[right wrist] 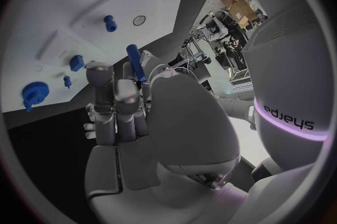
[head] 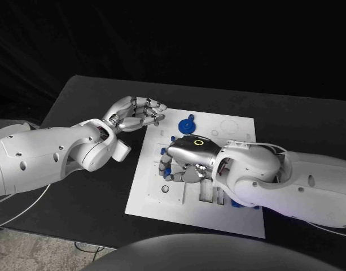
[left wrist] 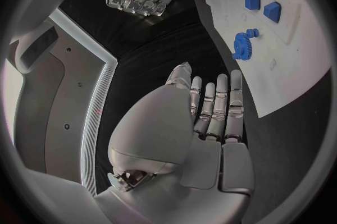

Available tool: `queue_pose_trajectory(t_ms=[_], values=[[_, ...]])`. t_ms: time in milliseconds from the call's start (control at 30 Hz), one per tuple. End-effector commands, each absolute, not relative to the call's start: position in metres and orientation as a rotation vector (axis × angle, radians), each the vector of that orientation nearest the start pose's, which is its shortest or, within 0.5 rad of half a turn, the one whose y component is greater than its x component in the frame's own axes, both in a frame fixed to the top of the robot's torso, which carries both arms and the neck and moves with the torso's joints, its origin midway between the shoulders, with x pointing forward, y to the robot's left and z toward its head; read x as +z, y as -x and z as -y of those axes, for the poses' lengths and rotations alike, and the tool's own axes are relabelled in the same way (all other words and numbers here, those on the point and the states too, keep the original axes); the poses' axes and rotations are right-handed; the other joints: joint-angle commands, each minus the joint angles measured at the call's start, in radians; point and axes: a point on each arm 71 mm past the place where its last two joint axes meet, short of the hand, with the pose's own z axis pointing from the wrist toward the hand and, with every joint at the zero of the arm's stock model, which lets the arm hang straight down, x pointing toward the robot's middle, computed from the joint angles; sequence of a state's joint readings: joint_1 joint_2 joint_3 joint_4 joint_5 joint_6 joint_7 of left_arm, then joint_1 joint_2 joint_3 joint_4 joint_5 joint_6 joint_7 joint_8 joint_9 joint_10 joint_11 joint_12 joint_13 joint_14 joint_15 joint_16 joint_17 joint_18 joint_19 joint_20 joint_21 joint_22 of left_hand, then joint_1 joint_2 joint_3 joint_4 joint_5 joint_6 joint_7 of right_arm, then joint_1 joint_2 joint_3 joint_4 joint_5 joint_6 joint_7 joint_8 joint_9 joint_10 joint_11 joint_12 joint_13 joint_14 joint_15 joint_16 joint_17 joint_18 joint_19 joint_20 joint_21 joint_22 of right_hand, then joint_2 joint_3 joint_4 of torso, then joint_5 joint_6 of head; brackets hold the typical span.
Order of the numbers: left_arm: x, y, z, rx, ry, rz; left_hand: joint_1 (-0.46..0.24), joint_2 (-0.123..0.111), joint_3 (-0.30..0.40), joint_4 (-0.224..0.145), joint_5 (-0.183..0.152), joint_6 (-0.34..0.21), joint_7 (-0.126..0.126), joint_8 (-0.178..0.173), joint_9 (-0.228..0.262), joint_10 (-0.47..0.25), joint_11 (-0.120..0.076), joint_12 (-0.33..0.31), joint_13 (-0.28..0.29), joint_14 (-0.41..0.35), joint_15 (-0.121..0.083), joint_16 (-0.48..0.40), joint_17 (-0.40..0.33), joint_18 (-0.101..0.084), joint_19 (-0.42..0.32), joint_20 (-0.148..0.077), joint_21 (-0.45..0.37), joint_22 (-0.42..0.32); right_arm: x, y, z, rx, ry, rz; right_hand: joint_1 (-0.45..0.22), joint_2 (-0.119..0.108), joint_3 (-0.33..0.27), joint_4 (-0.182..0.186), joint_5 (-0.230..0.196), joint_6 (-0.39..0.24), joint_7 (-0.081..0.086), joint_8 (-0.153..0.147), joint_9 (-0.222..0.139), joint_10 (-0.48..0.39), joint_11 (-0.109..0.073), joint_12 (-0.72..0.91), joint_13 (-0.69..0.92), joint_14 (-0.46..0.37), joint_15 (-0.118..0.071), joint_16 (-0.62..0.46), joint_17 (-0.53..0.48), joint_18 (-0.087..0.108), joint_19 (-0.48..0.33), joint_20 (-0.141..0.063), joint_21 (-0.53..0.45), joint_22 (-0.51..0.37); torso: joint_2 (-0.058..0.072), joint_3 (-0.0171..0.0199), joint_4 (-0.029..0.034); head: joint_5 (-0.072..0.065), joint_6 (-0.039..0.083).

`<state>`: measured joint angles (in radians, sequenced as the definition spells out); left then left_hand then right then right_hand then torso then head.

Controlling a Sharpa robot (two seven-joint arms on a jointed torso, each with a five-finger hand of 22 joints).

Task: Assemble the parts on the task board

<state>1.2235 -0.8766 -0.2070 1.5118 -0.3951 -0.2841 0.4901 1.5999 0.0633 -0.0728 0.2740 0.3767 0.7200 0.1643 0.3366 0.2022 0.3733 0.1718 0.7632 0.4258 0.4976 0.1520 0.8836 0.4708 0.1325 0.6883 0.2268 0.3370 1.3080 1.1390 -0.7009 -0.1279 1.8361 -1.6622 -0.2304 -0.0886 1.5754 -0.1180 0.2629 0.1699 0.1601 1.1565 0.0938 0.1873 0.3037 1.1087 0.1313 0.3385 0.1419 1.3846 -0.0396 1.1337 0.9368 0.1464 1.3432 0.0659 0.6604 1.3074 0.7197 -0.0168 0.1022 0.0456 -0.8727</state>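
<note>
The white task board [head: 213, 220] lies mid-table. My right hand [head: 187, 160] hovers over its middle, palm down, and pinches a slim blue peg [right wrist: 133, 62] between its fingers, the peg's tip pointing at the board [right wrist: 42, 27]. A blue gear [head: 187, 123] sits near the board's far edge; it also shows as the gear [right wrist: 33, 92] and the gear [left wrist: 242, 41]. Two blue blocks [left wrist: 261, 5] and a small blue pin [right wrist: 109, 23] stand on the board. My left hand [head: 136, 113] floats off the board's far left corner, fingers [left wrist: 210, 109] stretched out and holding nothing.
Small blue pieces [head: 165, 169] peek out beside my right hand. Narrow slots [head: 209, 195] are cut in the board's near part, with a blue piece [head: 236, 204] by my right forearm. Black table [head: 91, 197] surrounds the board.
</note>
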Motion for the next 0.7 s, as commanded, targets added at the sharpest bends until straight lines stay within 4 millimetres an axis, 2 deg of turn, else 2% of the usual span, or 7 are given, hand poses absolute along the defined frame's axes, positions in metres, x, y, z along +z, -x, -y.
queue_pose_trajectory(t_ms=[33, 400, 500, 700], values=[[-0.214, -0.465, -0.218, -1.458, 0.602, -1.583, -0.003, 0.009, -0.002, 0.003, -0.004, -0.007, 0.003, 0.005, -0.002, -0.003, 0.002, 0.006, -0.003, -0.001, 0.006, 0.005, -0.002, 0.018, 0.001, 0.01, -0.007, 0.003, -0.213, -0.357, 0.041, 1.04, 0.723, -1.643, -0.002, -0.006, 0.01, -0.001, -0.004, -0.011, -0.001, -0.006, 0.0, 0.11, -0.107, -0.008, -0.001, 0.006, -0.004, 0.001, 0.001, -0.008, 0.003, -0.002, 0.004, 0.082, 0.0, 0.0, -0.001, 0.003, 0.0], [-0.214, -0.464, -0.222, -1.436, 0.616, -1.584, 0.016, 0.019, 0.004, -0.006, 0.022, -0.011, 0.004, 0.009, -0.005, -0.006, 0.007, 0.01, -0.014, -0.003, 0.011, 0.009, -0.007, 0.017, -0.007, 0.013, -0.015, 0.008, -0.232, -0.351, 0.032, 1.07, 0.722, -1.668, 0.006, -0.011, 0.014, -0.008, -0.011, -0.015, 0.001, -0.012, 0.002, 0.115, -0.107, -0.012, 0.002, 0.007, -0.004, 0.0, 0.002, -0.009, 0.003, -0.002, 0.004, 0.082, 0.001, 0.0022, -0.0022, 0.01, 0.0], [-0.214, -0.464, -0.224, -1.43, 0.62, -1.585, 0.022, 0.022, 0.006, -0.009, 0.031, -0.011, 0.005, 0.011, -0.006, -0.006, 0.009, 0.012, -0.018, -0.003, 0.012, 0.01, -0.008, 0.016, -0.011, 0.014, -0.017, 0.009, -0.235, -0.35, 0.032, 1.069, 0.718, -1.673, 0.008, -0.012, 0.015, -0.01, -0.013, -0.017, 0.001, -0.013, 0.002, 0.116, -0.107, -0.013, 0.002, 0.007, -0.004, 0.0, 0.002, -0.009, 0.003, -0.003, 0.004, 0.082, 0.002, 0.0015, -0.0041, 0.012, 0.0], [-0.214, -0.464, -0.224, -1.429, 0.621, -1.588, 0.023, 0.023, 0.006, -0.009, 0.034, -0.011, 0.005, 0.011, -0.006, -0.006, 0.009, 0.012, -0.019, -0.004, 0.012, 0.01, -0.009, 0.016, -0.011, 0.014, -0.018, 0.009, -0.237, -0.35, 0.034, 1.057, 0.726, -1.678, 0.014, -0.014, 0.019, -0.014, -0.013, -0.02, 0.003, -0.017, 0.002, 0.117, -0.107, -0.016, 0.004, 0.005, -0.004, -0.006, -0.004, -0.008, 0.002, -0.003, 0.0, 0.081, 0.0, 0.0002, -0.0035, 0.011, 0.0]])
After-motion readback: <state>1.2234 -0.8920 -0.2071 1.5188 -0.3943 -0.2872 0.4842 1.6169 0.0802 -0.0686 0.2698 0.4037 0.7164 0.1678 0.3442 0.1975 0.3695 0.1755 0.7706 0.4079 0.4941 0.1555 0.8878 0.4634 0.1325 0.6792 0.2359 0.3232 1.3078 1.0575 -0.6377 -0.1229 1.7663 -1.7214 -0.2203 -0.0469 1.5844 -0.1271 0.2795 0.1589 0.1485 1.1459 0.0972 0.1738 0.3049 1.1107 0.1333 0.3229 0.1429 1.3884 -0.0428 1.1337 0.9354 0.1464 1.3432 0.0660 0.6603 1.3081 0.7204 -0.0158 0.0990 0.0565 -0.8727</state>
